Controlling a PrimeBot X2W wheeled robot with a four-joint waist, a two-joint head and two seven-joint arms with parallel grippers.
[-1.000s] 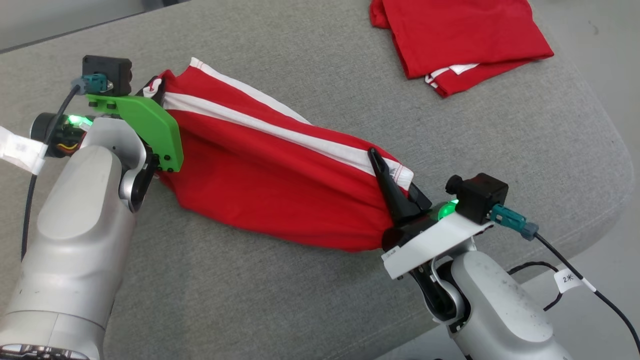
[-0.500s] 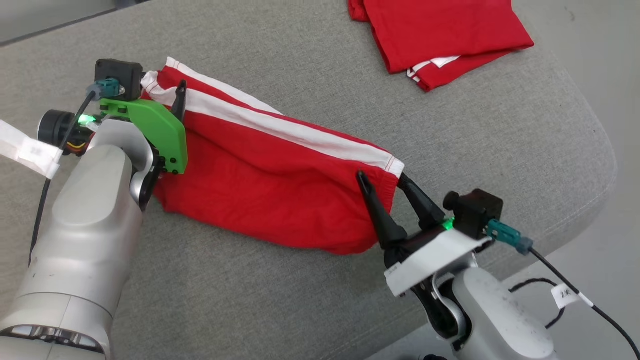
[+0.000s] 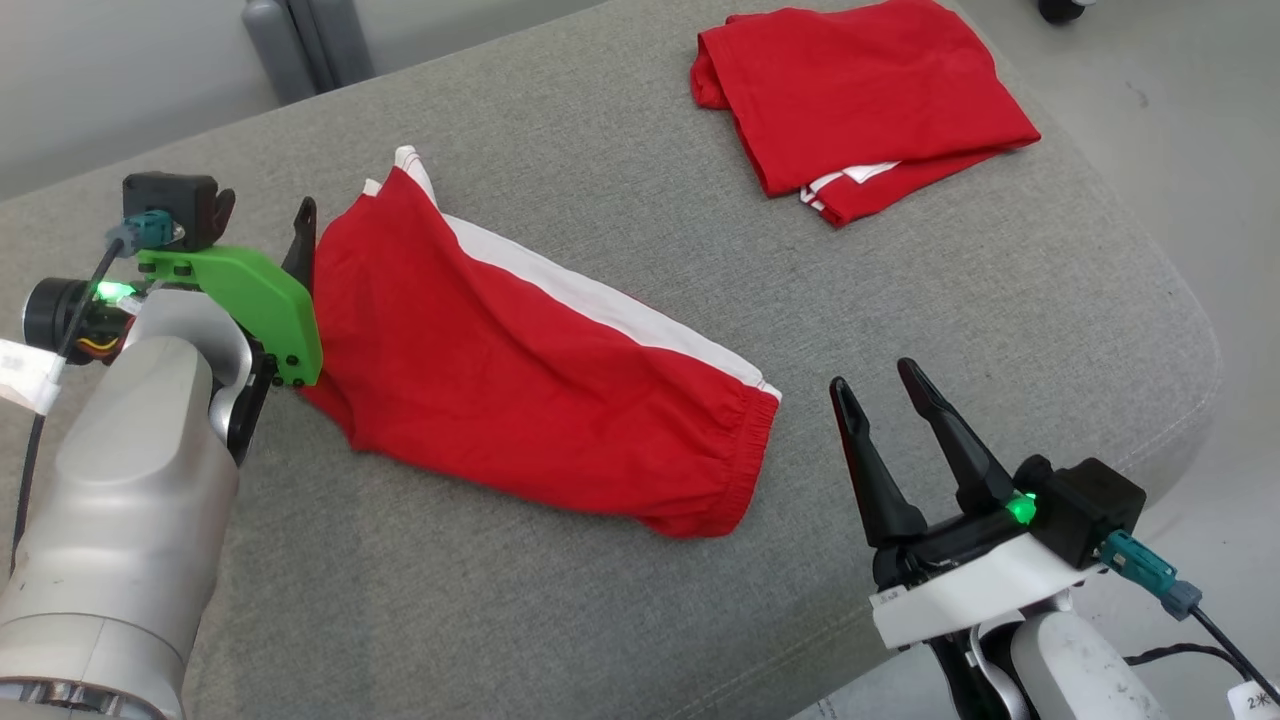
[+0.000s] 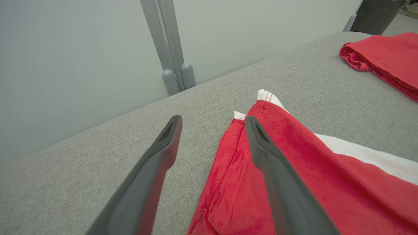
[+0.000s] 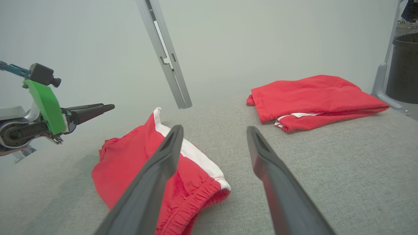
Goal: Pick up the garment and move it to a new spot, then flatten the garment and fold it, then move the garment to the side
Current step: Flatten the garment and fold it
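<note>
Grey cushion (image 3: pixel 520 620) bears the garment (image 3: pixel 500 370), edge hidden behind green bracket (image 3: pixel 255 300); left fingers (image 3: pixel 303 235) spread, right fingers (image 3: pixel 868 465) spread.

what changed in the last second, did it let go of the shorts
Yes. The left gripper and right gripper both opened and released the red garment, which had been stretched between them; it now lies slack on the grey cushion. The right gripper drew back clear of it; the left gripper is beside its other end. The folded red garment farther back stayed put.
</note>
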